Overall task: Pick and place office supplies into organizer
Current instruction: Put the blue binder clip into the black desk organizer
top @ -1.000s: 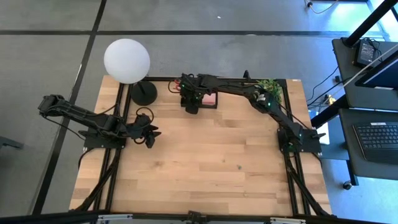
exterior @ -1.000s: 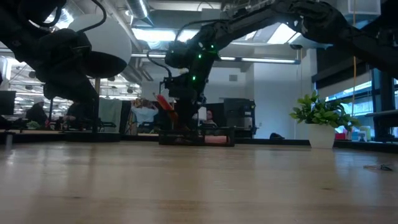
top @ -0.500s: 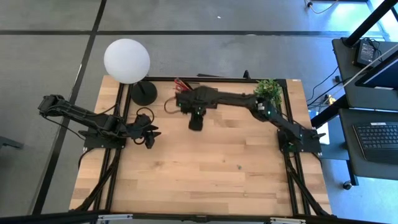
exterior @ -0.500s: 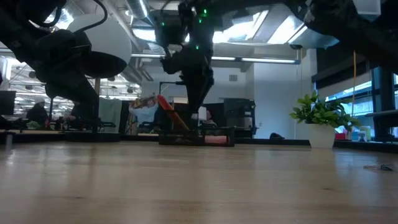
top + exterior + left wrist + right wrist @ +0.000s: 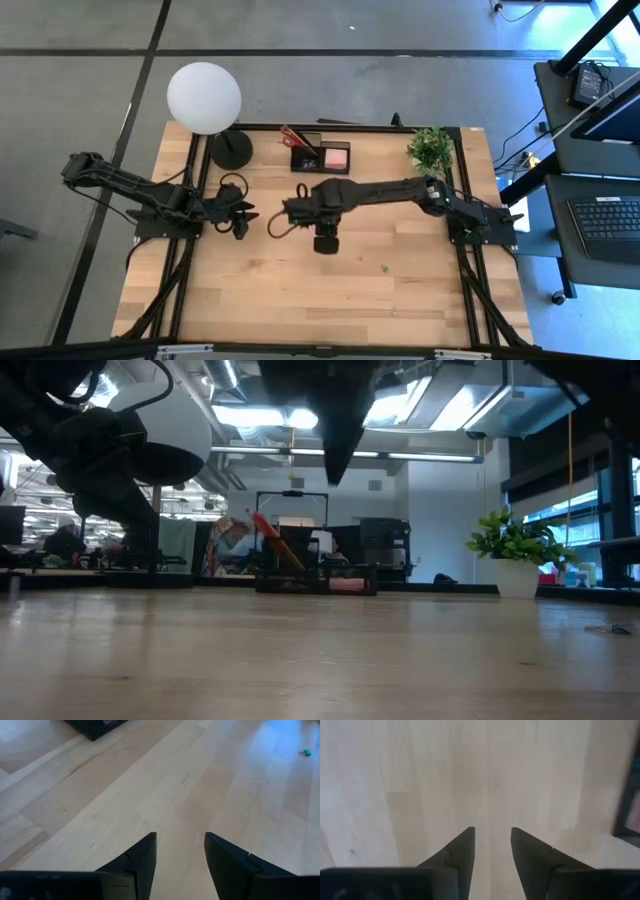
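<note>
The right gripper is seen near the centre of the high view, above bare wood, with its fingers parted by a clear gap and nothing held between them. In the low view only its dark tip is shown, hanging from the top of the frame well above the table. The left gripper is placed at the left middle of the high view, its fingers likewise spread and empty over the boards. The organizer is found at the upper centre of the high view, against the table's far edge, well apart from both grippers. Red-handled scissors are stood at a tilt in its left part, and a pink sticky-note pad is lodged in its right compartment. A tiny bluish clip is left on the wood in the lower right of centre. To the organizer's left a lamp base with a white globe is seen, and to its right a potted plant.
</note>
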